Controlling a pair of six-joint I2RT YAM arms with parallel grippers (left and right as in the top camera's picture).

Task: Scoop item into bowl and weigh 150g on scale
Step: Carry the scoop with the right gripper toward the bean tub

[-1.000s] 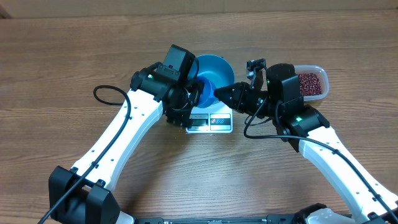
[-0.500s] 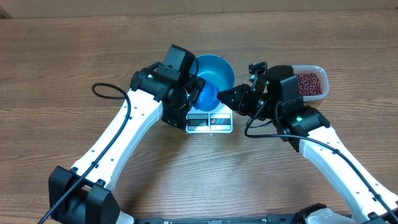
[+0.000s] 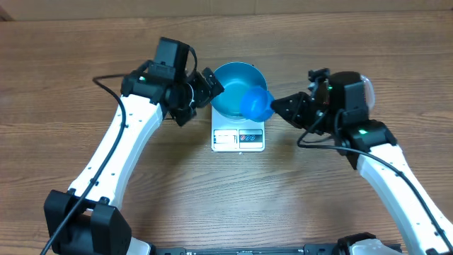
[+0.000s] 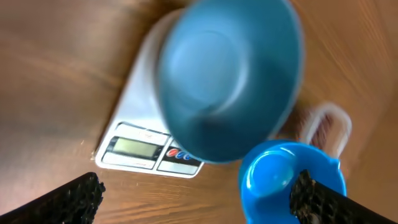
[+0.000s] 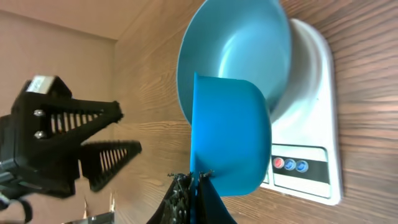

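Above the table, the smooth round blue bowl (image 3: 230, 85) sits on the flat white scale (image 3: 238, 138). The left claw (image 3: 200, 94) hangs wide open beside it; the right claw (image 3: 277, 106) is closed on the blue scoop (image 3: 256, 104) at the rim. In the left wrist view, bowl and scoop look empty. In the right wrist view, the scoop looks like glossy plastic. Dark red beans show behind the scoop; scooping probably comes next, so the scoop must reach them.
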